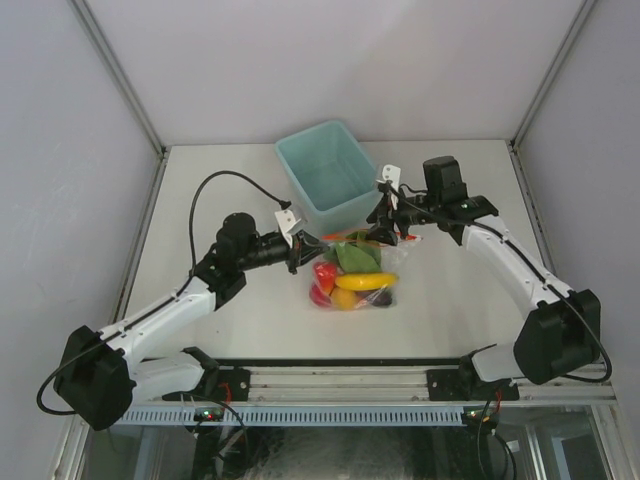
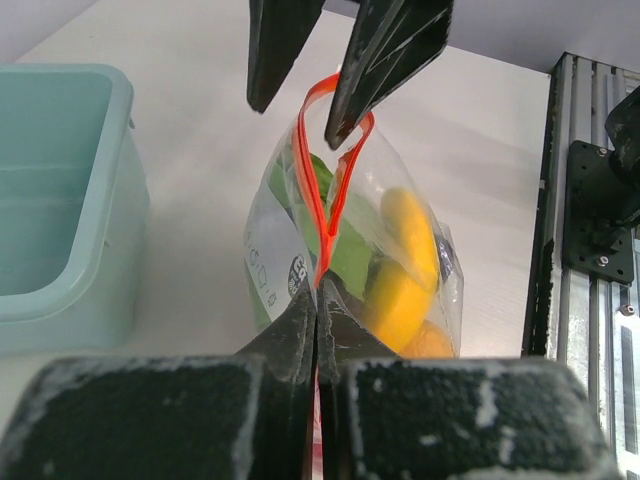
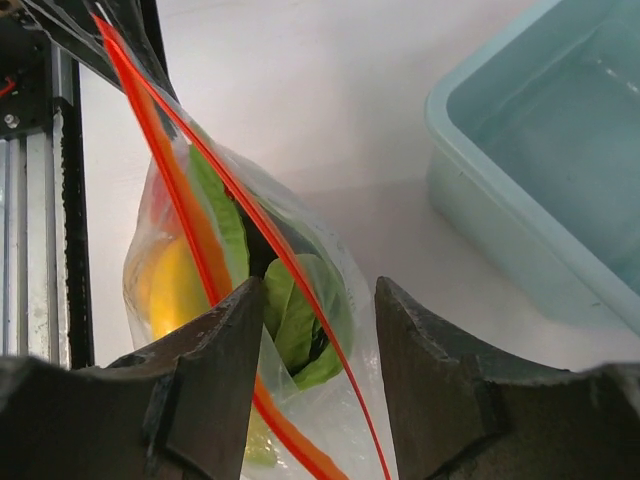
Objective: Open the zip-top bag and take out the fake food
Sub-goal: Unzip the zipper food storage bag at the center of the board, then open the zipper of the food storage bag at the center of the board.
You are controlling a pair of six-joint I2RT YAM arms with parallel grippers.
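One zip-top bag [image 1: 352, 272] sits mouth-up, zipper strip [image 2: 309, 190] running left to right.

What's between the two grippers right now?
The zip-top bag: its red-orange zipper strip, partly parted, runs from the left gripper to the right gripper. Clearest in the left wrist view.

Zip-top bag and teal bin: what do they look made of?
The clear zip-top bag looks like thin glossy plastic film: see-through, crinkled, catching glare. Its red-orange zipper strip seems thicker, opaque plastic. The teal rectangular bin is probably moulded plastic, semi-matte: smooth walls, rounded rim.
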